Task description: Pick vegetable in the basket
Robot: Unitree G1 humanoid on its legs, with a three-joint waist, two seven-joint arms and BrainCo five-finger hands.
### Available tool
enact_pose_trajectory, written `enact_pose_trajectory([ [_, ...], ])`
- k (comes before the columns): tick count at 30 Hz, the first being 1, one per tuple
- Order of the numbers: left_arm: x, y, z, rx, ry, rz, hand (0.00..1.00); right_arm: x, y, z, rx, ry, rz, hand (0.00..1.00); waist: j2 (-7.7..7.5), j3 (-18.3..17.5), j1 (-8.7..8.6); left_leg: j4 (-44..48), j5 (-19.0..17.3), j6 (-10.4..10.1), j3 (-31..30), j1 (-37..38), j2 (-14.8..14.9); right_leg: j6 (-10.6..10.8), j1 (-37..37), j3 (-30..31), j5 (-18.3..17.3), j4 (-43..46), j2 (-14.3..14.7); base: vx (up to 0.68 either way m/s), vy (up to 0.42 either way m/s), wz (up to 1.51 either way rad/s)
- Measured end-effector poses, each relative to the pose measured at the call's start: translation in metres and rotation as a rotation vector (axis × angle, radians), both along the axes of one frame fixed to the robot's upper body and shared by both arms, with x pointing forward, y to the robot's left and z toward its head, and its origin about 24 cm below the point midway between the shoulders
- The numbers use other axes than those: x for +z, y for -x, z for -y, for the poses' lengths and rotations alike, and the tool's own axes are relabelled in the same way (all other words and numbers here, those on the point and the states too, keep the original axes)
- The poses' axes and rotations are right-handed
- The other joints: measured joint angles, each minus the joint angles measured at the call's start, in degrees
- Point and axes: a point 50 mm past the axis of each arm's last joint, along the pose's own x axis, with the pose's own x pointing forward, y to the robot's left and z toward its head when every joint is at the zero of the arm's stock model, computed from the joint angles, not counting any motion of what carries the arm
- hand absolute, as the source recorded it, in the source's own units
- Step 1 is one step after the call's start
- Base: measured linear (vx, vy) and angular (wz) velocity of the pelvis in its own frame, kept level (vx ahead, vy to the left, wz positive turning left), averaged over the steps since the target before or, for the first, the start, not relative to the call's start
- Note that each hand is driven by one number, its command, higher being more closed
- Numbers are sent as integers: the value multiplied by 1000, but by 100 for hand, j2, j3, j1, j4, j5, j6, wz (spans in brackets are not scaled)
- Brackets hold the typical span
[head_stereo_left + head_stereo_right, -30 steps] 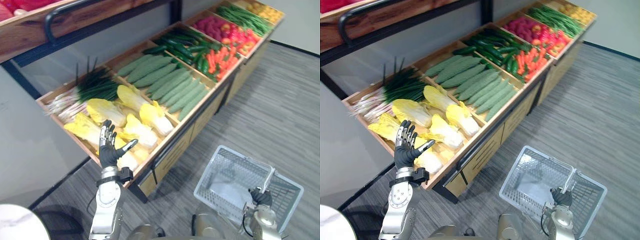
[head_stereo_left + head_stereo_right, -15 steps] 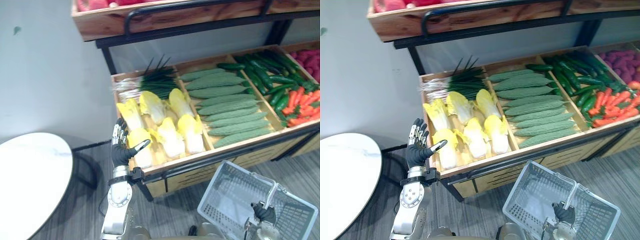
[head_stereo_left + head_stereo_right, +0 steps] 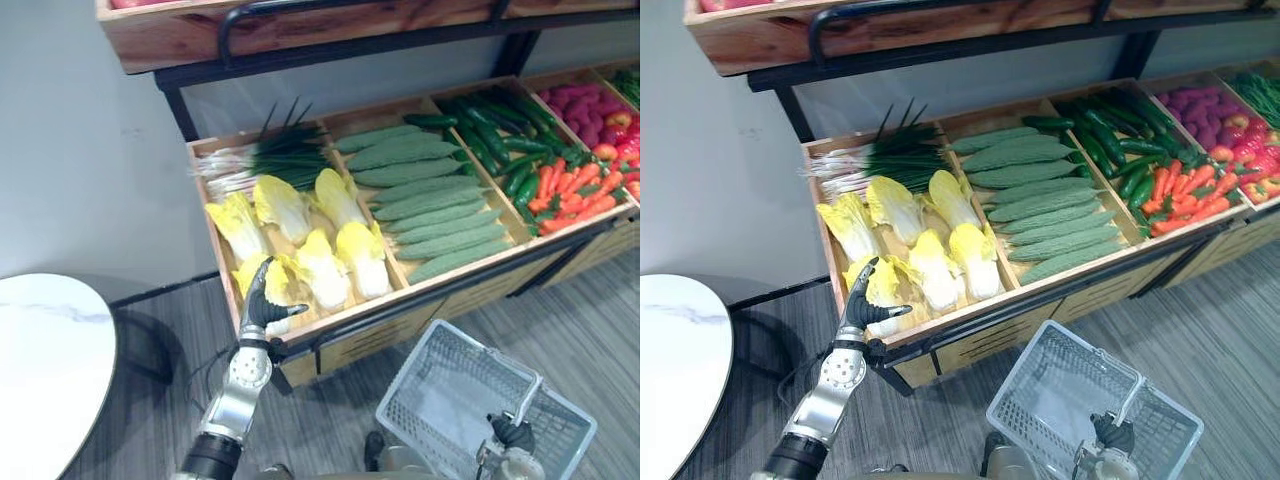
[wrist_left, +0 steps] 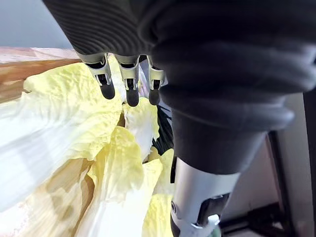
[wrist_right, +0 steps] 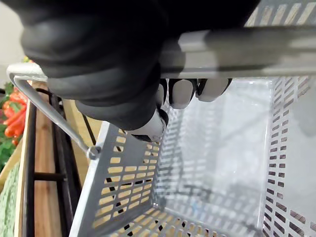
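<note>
Fingers spread, the left hand (image 3: 263, 302) hovers over the nearest pale yellow leafy cabbage (image 3: 883, 288). It should wrap the firm body, not the loose leaves. The right hand (image 3: 512, 432) is clamped on the handle (image 5: 256, 47) of the grey plastic mesh basket (image 3: 415, 385).

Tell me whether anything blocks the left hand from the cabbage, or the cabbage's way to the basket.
Nothing visible does. The open left hand hovers over the nearest cabbage. The basket, held by the right hand, is open-topped and empty; only the crate's front edge must be cleared.

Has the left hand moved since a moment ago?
Yes: from the wooden crate's left edge, the left hand has come in over the front cabbage.
</note>
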Motion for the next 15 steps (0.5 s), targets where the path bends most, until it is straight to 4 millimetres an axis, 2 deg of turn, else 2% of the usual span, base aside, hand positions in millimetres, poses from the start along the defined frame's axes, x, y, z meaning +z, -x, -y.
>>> enact_pose_trajectory([
  [5, 19, -28, 8, -22, -109, 55, 0, 6, -5, 9, 12, 35, 19, 100, 21, 243, -168, -62, 4, -1, 5, -239, -58, 101, -237, 171, 177, -205, 13, -62, 10, -17],
  [6, 24, -36, 10, -38, -147, 64, 0, 7, -6, 9, 13, 39, 26, 100, 12, 287, -253, -63, 4, 0, -1, -348, -55, 120, -341, 195, 199, -204, -6, -51, 21, -9],
  [10, 40, -58, 10, -33, -240, 92, 0, 10, -12, 9, 15, 46, 54, 100, -14, 506, -318, 26, 30, 39, -12, -537, -56, 60, -538, 240, 281, -167, -17, 5, 17, -6],
  [15, 60, -84, 0, 6, -465, 123, 0, 22, -28, 3, 52, 55, 146, 100, -24, 836, -427, 119, 10, 59, -28, -652, -49, 47, -711, 371, 291, -85, -12, 21, 14, -13],
])
